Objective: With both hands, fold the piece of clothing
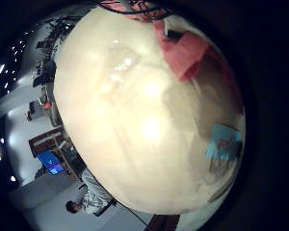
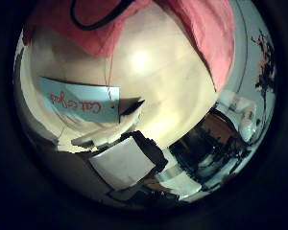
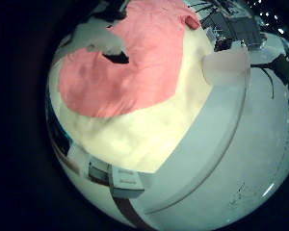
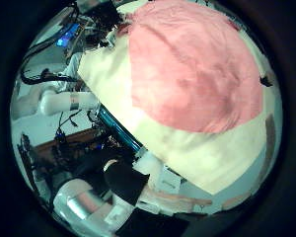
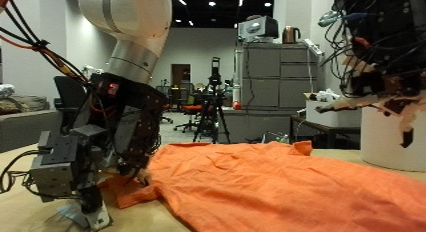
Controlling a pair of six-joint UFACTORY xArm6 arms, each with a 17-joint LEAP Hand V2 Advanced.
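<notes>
An orange piece of clothing (image 5: 266,187) lies spread out on the tan table (image 5: 16,207). My left hand (image 5: 87,167) is low at the cloth's near corner, its fingers pointing down to the table beside the cloth's edge, curled round nothing. My right hand (image 5: 380,62) hangs high above the cloth's far side with relaxed fingers and holds nothing. The right thumb side palm view shows the cloth (image 4: 197,74) flat below, and so does the right little finger side palm view (image 3: 135,58).
A light blue card (image 2: 82,99) lies on the bare table near my left hand; it also shows in the left little finger side palm view (image 1: 224,142). A white cylinder (image 5: 396,132) stands beside the cloth under my right hand. Cabinets and chairs stand behind the table.
</notes>
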